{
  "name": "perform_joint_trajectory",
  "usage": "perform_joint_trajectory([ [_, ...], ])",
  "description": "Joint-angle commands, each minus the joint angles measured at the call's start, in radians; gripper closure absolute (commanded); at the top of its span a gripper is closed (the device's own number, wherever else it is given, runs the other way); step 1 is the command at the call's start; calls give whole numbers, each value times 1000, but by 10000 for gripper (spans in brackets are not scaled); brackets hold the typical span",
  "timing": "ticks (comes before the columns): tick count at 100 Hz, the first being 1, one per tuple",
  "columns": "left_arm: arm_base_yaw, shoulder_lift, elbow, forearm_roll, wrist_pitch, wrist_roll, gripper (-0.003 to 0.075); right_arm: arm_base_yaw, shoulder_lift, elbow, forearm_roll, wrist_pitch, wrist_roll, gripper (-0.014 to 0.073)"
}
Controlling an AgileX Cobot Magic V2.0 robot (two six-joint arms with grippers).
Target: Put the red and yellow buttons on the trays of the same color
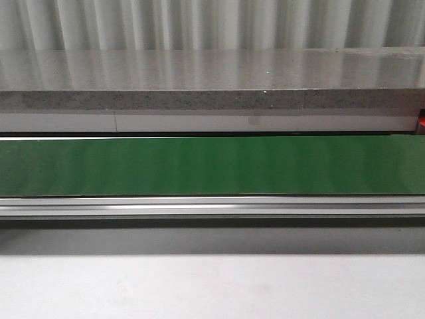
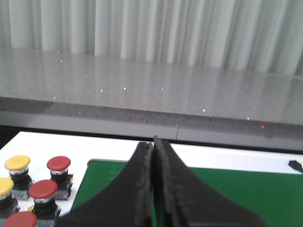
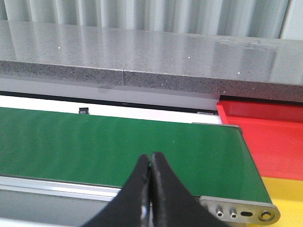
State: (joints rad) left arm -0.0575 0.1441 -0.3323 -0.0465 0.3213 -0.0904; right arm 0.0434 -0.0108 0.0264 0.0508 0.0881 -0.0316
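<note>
1. Sitting beside the belt's end: red buttons and yellow buttons, just off the left gripper, fingers pressed together, empty.
2. Right gripper closed too, over the belt near red tray and yellow tray.

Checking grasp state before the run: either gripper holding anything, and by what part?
Nothing held. Left gripper and right gripper are both shut on nothing; the red and yellow buttons sit untouched beside the green belt.
</note>
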Motion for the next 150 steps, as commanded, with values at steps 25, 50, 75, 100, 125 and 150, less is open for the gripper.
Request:
perform_joint_trajectory([
  [25, -6, 328, -339, -11, 410, -8, 740, 0, -15, 2, -10, -83, 0, 659],
  [50, -6, 423, -342, -29, 388, -8, 740, 0, -15, 2, -10, -83, 0, 659],
  [75, -6, 459, -342, -27, 403, -6, 739, 0, -15, 2, -10, -83, 0, 659],
  [100, -6, 460, -342, -27, 452, 0, 477, 0, -15, 2, -10, -83, 0, 659],
  [125, -6, 460, -342, -32, 459, 0, 23, 0, -15, 2, -10, -83, 0, 659],
  [150, 7, 460, -342, -22, 473, -218, 59, 0, -15, 2, -10, -83, 0, 659],
])
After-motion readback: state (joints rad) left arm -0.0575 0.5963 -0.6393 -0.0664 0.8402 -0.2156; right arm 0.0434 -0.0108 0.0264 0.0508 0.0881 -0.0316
